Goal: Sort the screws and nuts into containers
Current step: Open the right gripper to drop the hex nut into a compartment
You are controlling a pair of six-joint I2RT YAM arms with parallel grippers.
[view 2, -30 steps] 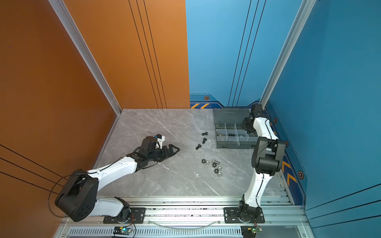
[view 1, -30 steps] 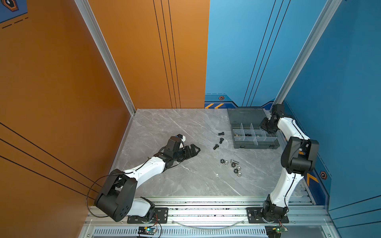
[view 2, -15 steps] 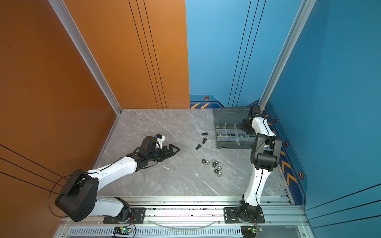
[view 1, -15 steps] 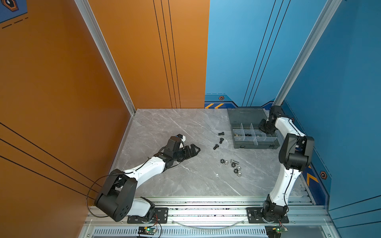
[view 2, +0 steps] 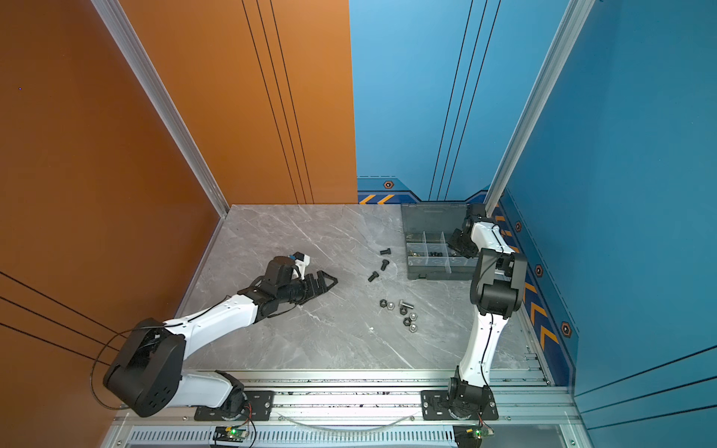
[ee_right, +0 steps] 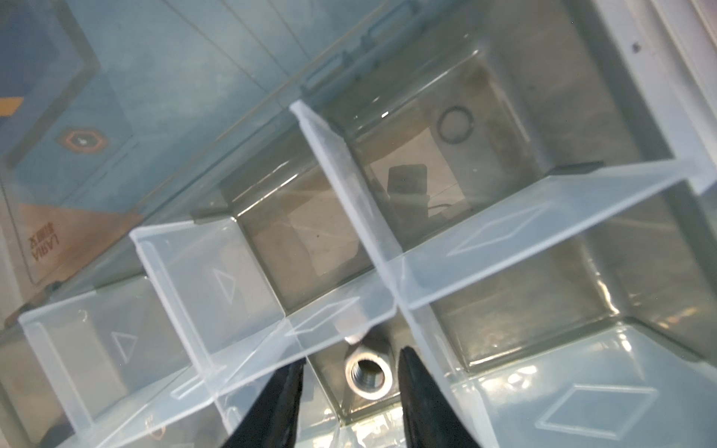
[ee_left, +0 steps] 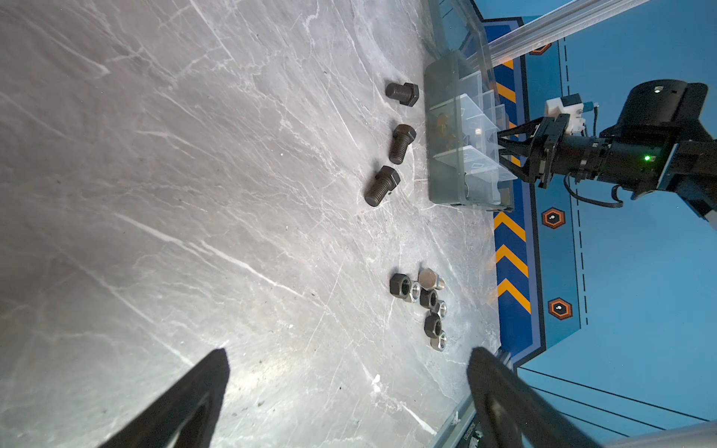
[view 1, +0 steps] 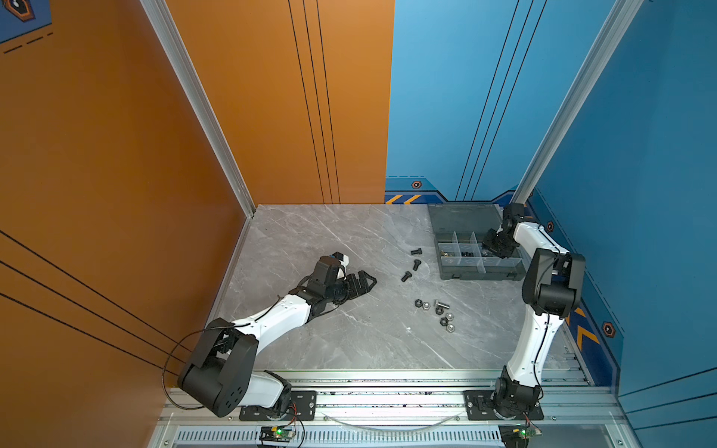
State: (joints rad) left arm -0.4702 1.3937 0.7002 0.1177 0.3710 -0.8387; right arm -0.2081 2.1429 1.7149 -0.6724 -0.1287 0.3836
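Right hand (ee_right: 351, 355) part-open in a compartment (ee_right: 380, 337), silver nut (ee_right: 368, 376) lying free between its fingers (ee_right: 279, 407) (left hand (ee_left: 349, 351) spread wide, empty).

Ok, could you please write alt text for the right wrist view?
A silver hex nut lies in a compartment of the smoky grey organizer box, inside the open right claw, touching neither black finger. Clear dividers cross the rest of the frame.

Three black screws (view 1: 417, 265) lie beside the grey containers (view 1: 481, 276) at the table's (view 1: 329, 341) far right corner; black and silver nuts (view 1: 438, 309) cluster nearer the front; one silver nut (ee_right: 366, 374) lies inside.
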